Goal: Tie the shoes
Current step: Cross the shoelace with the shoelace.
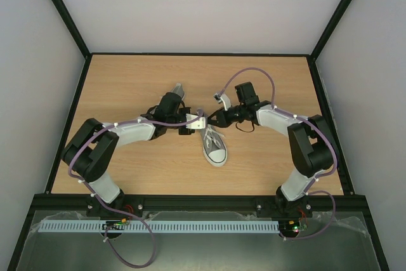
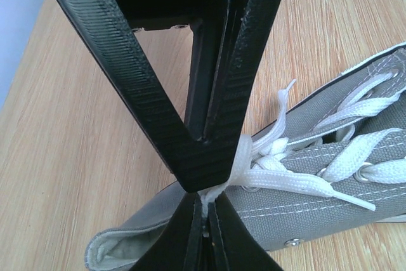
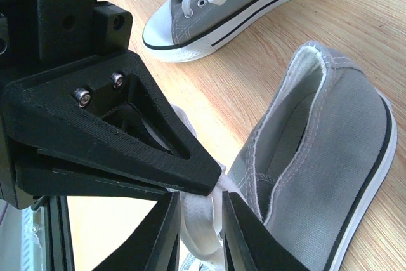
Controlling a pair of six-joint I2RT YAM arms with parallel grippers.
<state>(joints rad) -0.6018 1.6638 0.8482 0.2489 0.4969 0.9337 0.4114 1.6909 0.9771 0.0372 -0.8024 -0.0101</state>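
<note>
Top view: shoe (image 1: 216,149) lies mid-table (image 1: 127,80), toe toward 5 o'clock, heel toward 11. Both grippers meet at its heel end. Left gripper (image 2: 204,190) comes in from 9 o'clock, jaws clamped tight on a strand of lace (image 2: 288,179). Right gripper (image 3: 216,187) comes in from 2 o'clock, jaws part open around a wad of lace. Second shoe (image 3: 190,26) sits at 11 o'clock, partly behind left arm (image 1: 136,131).
</note>
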